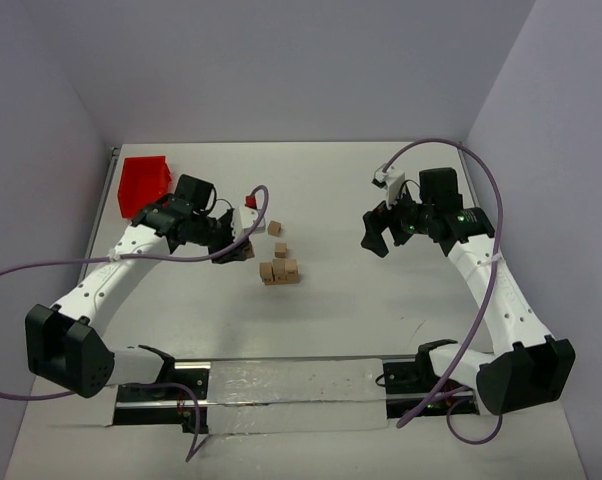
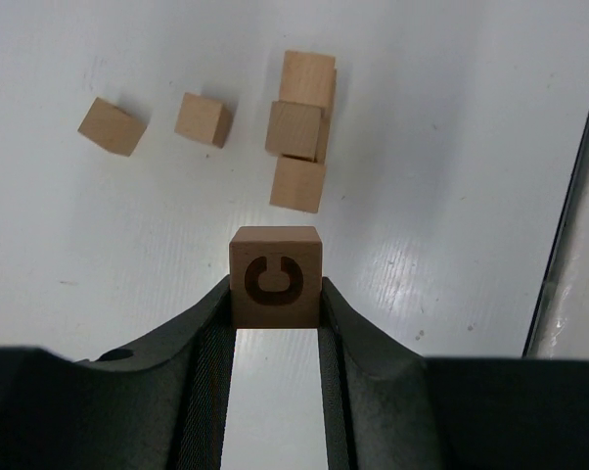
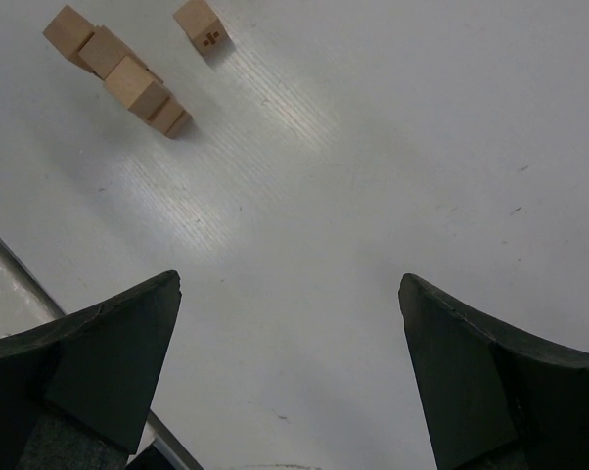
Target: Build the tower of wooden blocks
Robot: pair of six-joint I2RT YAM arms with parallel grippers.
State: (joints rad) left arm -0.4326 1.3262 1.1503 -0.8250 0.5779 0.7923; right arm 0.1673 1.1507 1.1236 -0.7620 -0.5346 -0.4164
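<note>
– Left gripper (image 2: 275,304): state?
– Clamped on a lettered cube (image 2: 274,257), its printed C facing the wrist camera.
– Beyond it?
– Just ahead, a cluster of cubes (image 2: 299,127), touching one another; two loose cubes (image 2: 203,118) lie left of it.
– Right gripper (image 3: 288,284)?
– Jaws spread wide, empty, over the table (image 3: 373,147), well apart from the cubes.

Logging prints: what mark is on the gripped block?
The block bears a dark C-shaped mark; left wrist view.
</note>
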